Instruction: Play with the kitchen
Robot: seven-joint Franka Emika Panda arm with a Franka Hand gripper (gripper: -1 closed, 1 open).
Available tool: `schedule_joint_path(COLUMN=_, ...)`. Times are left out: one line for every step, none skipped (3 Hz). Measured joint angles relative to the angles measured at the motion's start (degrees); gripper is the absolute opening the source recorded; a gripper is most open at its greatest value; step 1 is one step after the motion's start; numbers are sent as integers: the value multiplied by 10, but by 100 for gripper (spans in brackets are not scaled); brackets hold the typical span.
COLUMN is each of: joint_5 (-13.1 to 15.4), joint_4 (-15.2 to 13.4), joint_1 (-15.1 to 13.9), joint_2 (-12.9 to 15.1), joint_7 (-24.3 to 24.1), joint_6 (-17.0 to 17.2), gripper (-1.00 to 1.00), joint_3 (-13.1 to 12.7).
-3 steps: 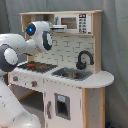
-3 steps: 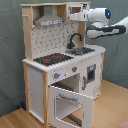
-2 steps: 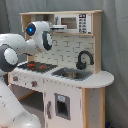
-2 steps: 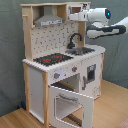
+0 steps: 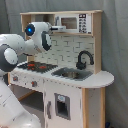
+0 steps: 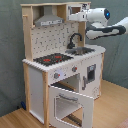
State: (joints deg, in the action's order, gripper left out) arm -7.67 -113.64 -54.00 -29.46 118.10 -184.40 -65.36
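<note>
The kitchen (image 5: 75, 82) (image 6: 37, 75) is a tall light-wood and white toy unit. In both exterior views it shows a black-red hob (image 5: 36, 66) (image 6: 52, 59), a sink (image 5: 72, 74) (image 6: 81, 50) and a black tap (image 5: 84, 59) (image 6: 75, 39). The grey hood (image 6: 48, 20) hangs over the hob, with two knobs (image 6: 56, 76) below it. The windowed oven door (image 6: 70, 102) hangs open sideways. My gripper (image 6: 74, 17) (image 5: 56, 23) is up at the top shelf beside the hood, above the tap.
A grey curtain (image 6: 12, 55) hangs behind the kitchen. The open oven door juts out over the wooden floor (image 6: 15, 117). A white cupboard door with a dark window (image 5: 61, 106) (image 6: 91, 72) sits under the sink. My white arm (image 5: 15, 47) stands beside the hob.
</note>
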Motion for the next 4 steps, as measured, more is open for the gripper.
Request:
schedule_joint_path(joint_5=0, joint_4=0, joint_1=-1, joint_2=0, joint_7=0, joint_6=0, gripper=100, joint_3=-1)
schedule_joint_path(joint_5=0, joint_4=9, joint_1=-39, joint_2=1, joint_7=-2, joint_6=2, gripper=100, joint_3=-30)
schedule_joint_path(joint_5=0, joint_4=35, joint_1=-76, joint_2=0, joint_7=-4, joint_6=18, gripper=100, joint_3=-60)
schedule_joint_path(joint_5=0, joint_4=35, joint_1=-76, joint_2=0, joint_7=-4, joint_6=18, gripper=-100, joint_3=-60)
